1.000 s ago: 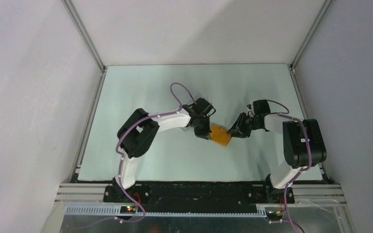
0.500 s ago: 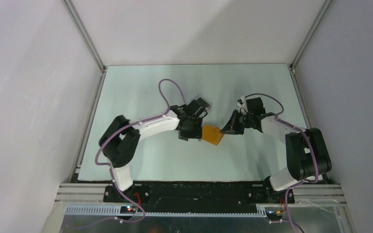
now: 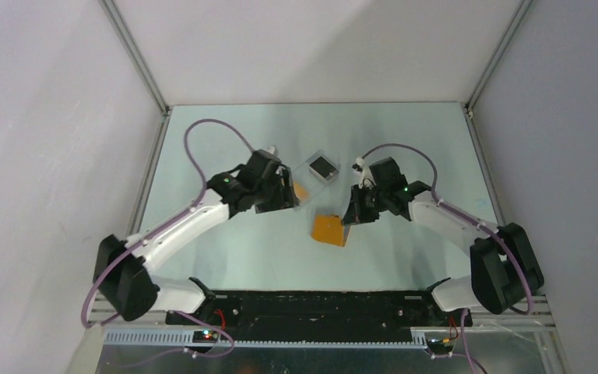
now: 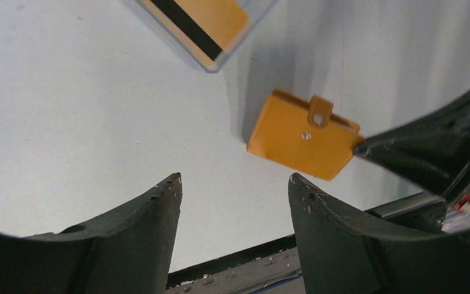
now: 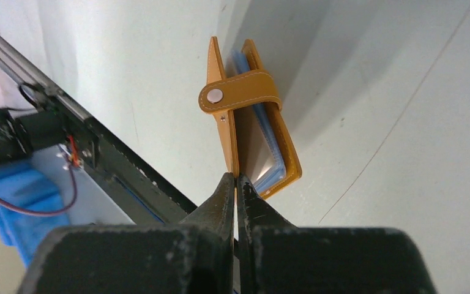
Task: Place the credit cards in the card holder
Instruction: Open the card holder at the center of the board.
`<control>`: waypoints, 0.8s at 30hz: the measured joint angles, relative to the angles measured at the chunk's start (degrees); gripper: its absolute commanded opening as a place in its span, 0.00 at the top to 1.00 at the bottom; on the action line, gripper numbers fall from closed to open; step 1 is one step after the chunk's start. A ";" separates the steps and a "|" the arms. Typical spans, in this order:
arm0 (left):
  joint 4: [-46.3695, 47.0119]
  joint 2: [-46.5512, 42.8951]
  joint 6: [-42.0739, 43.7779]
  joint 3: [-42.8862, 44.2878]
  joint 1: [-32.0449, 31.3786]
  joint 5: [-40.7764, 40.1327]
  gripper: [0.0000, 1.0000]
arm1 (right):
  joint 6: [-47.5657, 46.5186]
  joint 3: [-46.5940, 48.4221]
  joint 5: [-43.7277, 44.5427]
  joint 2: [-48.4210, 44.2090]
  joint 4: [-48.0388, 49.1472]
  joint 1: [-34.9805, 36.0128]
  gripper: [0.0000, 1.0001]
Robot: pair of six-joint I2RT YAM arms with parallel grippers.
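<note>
Right hand (image 5: 237, 180) nips the clasped card holder (image 5: 251, 147) at a corner, left hand (image 4: 234, 180) wide, empty (blue card (image 5: 268, 173) inside), set-down likely next.

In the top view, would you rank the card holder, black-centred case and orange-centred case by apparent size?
1. card holder
2. black-centred case, slightly smaller
Unranked: orange-centred case, mostly hidden.

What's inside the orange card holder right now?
Between the covers of the card holder, a light blue card edge shows. The snapped strap and the covers hide the rest, so the card count is unclear.
</note>
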 measured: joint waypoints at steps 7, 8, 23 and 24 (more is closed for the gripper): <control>-0.02 -10.99 -1.03 -5.40 7.87 0.13 0.29 | -6.40 0.00 11.76 -8.35 -3.85 13.64 1.00; -0.04 -12.48 -1.09 -6.34 8.94 0.22 0.29 | -7.39 0.00 14.12 -9.40 -4.09 15.13 1.00; 0.26 -12.57 -1.46 -9.94 10.43 4.44 0.51 | -0.59 -1.42 19.04 -11.06 -5.27 9.64 1.00; 0.37 -11.52 -1.27 -9.68 10.10 5.25 0.53 | 0.35 -1.42 17.59 -11.02 -5.05 7.67 1.00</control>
